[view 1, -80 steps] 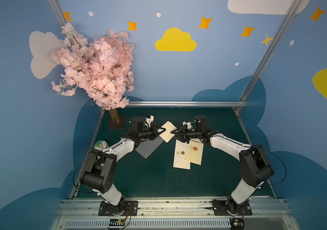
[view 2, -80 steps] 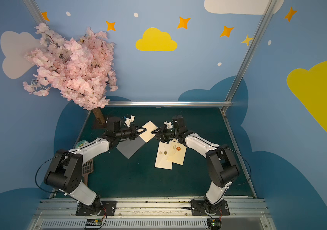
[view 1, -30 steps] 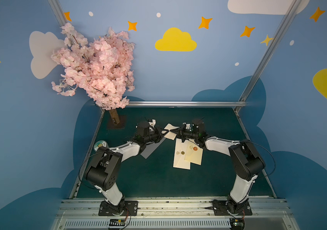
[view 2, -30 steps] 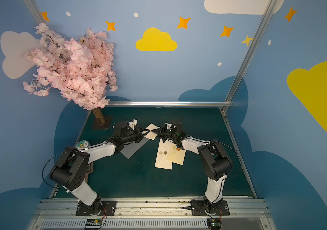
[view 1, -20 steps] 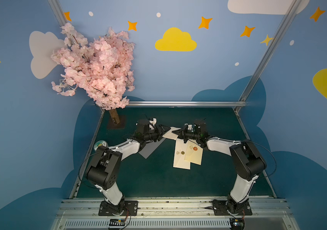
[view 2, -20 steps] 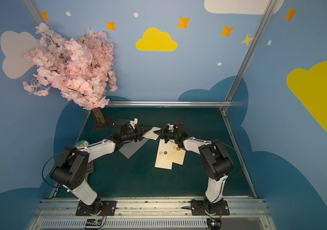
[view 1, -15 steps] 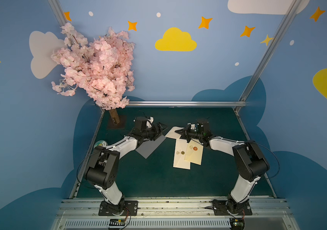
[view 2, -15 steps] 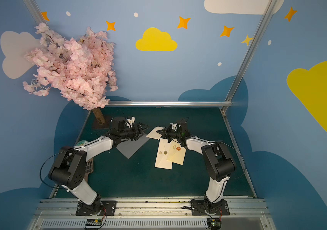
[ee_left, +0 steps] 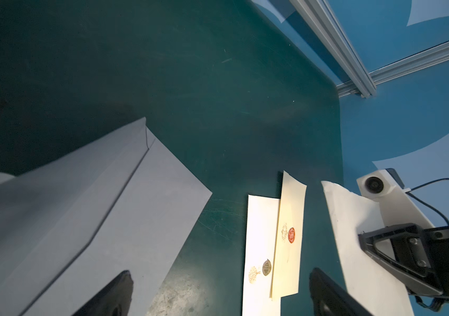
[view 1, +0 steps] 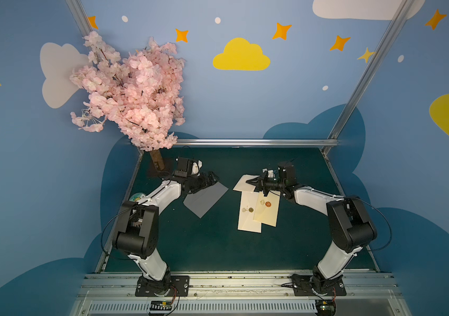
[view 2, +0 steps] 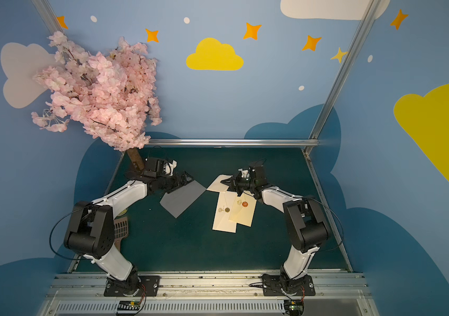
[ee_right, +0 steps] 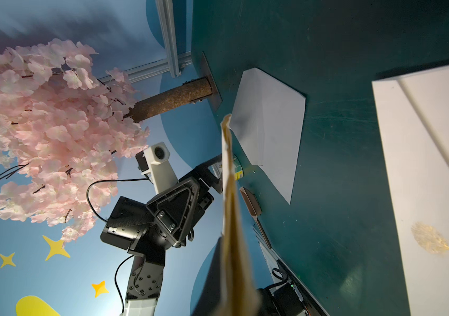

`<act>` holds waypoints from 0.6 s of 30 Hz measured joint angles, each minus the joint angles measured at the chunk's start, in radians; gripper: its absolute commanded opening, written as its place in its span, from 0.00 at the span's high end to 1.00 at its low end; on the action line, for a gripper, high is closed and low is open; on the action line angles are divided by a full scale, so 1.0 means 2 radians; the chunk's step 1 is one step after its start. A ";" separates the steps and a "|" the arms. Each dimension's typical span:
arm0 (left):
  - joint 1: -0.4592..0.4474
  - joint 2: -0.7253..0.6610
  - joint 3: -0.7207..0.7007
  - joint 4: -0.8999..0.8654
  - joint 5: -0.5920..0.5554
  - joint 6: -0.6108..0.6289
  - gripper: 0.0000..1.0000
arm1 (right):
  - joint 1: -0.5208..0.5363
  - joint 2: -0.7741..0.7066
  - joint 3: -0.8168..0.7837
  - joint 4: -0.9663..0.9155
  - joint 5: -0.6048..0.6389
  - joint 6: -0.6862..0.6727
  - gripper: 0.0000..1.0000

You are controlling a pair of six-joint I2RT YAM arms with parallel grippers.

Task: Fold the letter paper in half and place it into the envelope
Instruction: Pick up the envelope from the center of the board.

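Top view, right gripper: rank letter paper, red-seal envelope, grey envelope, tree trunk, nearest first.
1. The letter paper, held in the right gripper.
2. The red-seal envelope, just robot-side of it.
3. The grey envelope, leftward by the left gripper.
4. The tree trunk, far left corner.

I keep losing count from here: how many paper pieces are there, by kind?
grey envelope: 1
cream envelopes: 2
letter: 1
Total: 4

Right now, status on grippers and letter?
Left gripper open over gray envelope. Right gripper shut on letter paper. Sealed cream envelopes lying below it.
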 measured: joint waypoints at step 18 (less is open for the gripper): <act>0.037 0.085 0.055 -0.043 -0.094 0.050 0.01 | -0.025 0.000 0.000 -0.004 -0.041 -0.008 1.00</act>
